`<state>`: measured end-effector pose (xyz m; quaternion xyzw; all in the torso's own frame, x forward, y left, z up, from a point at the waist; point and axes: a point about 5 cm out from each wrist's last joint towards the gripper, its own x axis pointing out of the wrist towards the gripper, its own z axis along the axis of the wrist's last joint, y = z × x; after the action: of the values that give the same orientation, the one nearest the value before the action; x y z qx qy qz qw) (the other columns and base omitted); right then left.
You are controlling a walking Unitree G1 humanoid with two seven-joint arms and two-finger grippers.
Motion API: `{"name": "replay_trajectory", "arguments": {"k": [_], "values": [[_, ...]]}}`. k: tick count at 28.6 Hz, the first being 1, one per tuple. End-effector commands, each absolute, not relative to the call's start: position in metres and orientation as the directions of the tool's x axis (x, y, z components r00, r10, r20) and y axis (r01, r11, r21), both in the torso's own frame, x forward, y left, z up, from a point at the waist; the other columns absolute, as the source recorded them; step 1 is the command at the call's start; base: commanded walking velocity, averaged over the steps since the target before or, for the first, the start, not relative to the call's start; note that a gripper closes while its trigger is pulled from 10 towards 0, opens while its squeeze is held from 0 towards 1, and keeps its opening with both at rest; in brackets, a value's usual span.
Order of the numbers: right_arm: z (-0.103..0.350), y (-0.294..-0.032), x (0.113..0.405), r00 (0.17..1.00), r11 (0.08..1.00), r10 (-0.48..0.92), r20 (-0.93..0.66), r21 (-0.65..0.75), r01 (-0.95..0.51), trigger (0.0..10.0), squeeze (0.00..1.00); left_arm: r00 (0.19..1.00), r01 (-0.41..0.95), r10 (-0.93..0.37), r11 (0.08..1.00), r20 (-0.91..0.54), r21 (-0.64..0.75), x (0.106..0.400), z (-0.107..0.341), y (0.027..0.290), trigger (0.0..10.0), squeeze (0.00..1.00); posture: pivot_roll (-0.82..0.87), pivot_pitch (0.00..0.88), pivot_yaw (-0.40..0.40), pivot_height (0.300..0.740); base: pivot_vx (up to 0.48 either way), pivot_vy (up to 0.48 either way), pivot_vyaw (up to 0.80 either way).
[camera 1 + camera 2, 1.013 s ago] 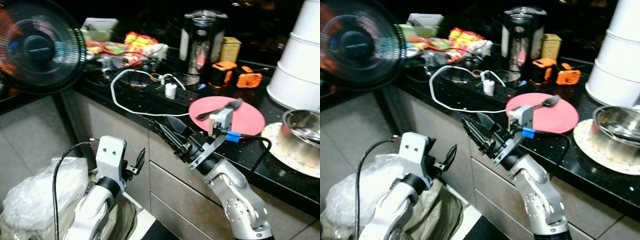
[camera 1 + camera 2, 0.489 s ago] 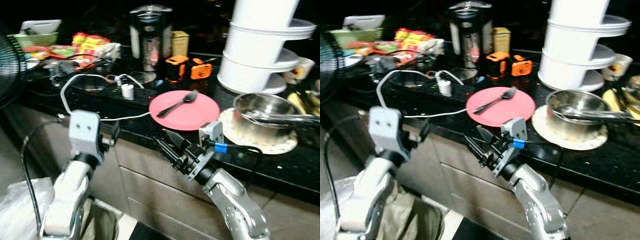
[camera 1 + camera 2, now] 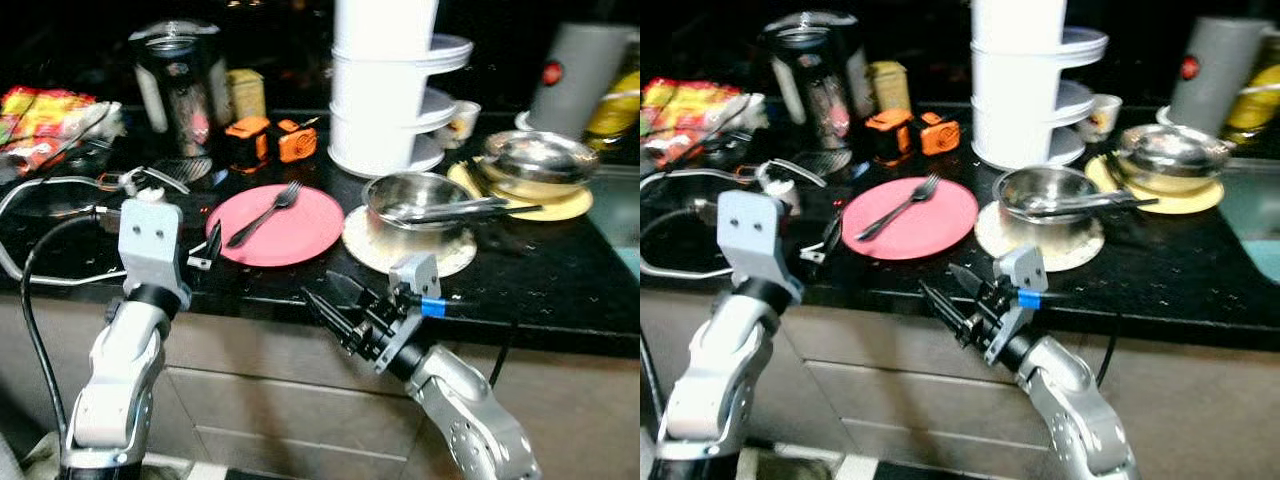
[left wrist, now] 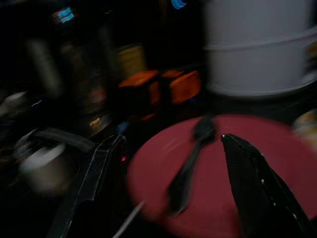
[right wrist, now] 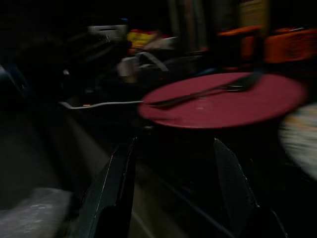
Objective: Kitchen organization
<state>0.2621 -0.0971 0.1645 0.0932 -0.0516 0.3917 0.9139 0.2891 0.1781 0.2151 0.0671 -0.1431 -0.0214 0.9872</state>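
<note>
A pink plate (image 3: pixel 290 230) lies on the black counter (image 3: pixel 520 290) with a dark fork (image 3: pixel 265 212) across it. My left gripper (image 3: pixel 207 248) is raised at the counter's front edge, just left of the plate, open; in the left wrist view its fingers (image 4: pixel 255 181) frame the plate (image 4: pixel 213 198) and the fork (image 4: pixel 190 166). My right gripper (image 3: pixel 335 303) hangs open just above the counter edge, in front of the plate; the right wrist view looks over the plate (image 5: pixel 223 106) from low down. A steel bowl (image 3: pixel 415 200) holding utensils sits on a round mat beside the plate.
Behind the plate stand a stack of white containers (image 3: pixel 385 90), two orange objects (image 3: pixel 270 140) and a steel kettle (image 3: pixel 180 85). A second steel bowl (image 3: pixel 540 158) rests on a yellow plate at right, near a grey jug (image 3: pixel 590 65). A white cable (image 3: pixel 40 190) runs along the left.
The camera has swung right, so the fan has left the picture and the white stack is now central. My left arm has risen to counter height beside the plate.
</note>
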Motion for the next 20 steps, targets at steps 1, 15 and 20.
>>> {"name": "replay_trajectory", "arguments": {"k": [1,15,20], "values": [[0.1678,-0.0925,0.2586,0.668,0.659,0.72,0.19,0.116,-0.743,10.0,0.0,0.966,0.017,-0.051,0.991,0.255,0.131,0.2896,0.2107,0.1827,10.0,0.0,0.0,0.0,0.027,0.74,0.0,0.0,-0.8],[0.1697,-0.0887,0.2531,0.634,0.628,0.744,0.213,0.103,-0.772,10.0,0.0,0.971,-0.01,-0.017,0.994,0.238,0.113,0.2942,0.2087,0.1915,10.0,0.0,-0.01,0.0,0.033,0.74,0.0,0.0,0.0],[0.1699,-0.0886,0.2512,0.622,0.614,0.75,0.226,0.114,-0.781,10.0,0.0,0.97,-0.006,-0.022,0.994,0.241,0.113,0.2945,0.2093,0.1912,10.0,0.0,-0.01,0.0,0.032,0.74,0.272,0.0,0.0]]}}
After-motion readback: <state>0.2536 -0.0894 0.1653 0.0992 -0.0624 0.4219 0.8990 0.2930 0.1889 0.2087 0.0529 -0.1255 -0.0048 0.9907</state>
